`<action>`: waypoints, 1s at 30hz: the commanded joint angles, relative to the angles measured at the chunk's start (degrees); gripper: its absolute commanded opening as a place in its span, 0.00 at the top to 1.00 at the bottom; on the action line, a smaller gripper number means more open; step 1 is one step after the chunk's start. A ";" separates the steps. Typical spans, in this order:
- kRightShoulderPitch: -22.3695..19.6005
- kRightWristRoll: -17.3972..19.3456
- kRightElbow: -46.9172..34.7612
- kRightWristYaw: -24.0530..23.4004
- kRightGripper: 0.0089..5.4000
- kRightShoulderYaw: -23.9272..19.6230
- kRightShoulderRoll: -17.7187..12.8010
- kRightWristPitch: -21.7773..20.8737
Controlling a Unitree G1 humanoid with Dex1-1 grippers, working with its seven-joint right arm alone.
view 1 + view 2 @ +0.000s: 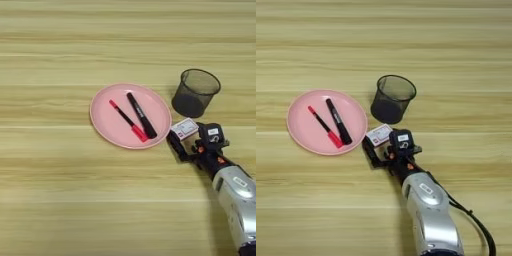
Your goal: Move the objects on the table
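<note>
A round pink plate (107, 120) lies on the table (60, 200), left of middle. A thin red pen (127, 121) and a black marker (141, 115) rest side by side on it. A black wire-mesh cup (196, 92) stands upright to the plate's right. Just below the cup and at the plate's right rim is a small flat white-and-red box (184, 128), held between the two black fingers of my right gripper (186, 133), which is shut on it. The silver forearm (428, 205) comes in from the bottom right.
A black cable (476, 225) runs along the forearm toward the bottom edge. The plate's rim and the cup both lie within a few centimetres of the gripper. Bare wood stretches to the left, behind the cup and along the front.
</note>
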 commanded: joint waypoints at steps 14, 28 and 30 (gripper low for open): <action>-2.00 -2.46 2.81 -2.68 0.00 -0.56 -1.12 -1.97; -1.20 -1.94 0.74 -3.75 0.00 -3.03 -2.33 -1.89; -1.05 -1.90 0.32 -3.79 0.00 -3.58 -2.67 -1.65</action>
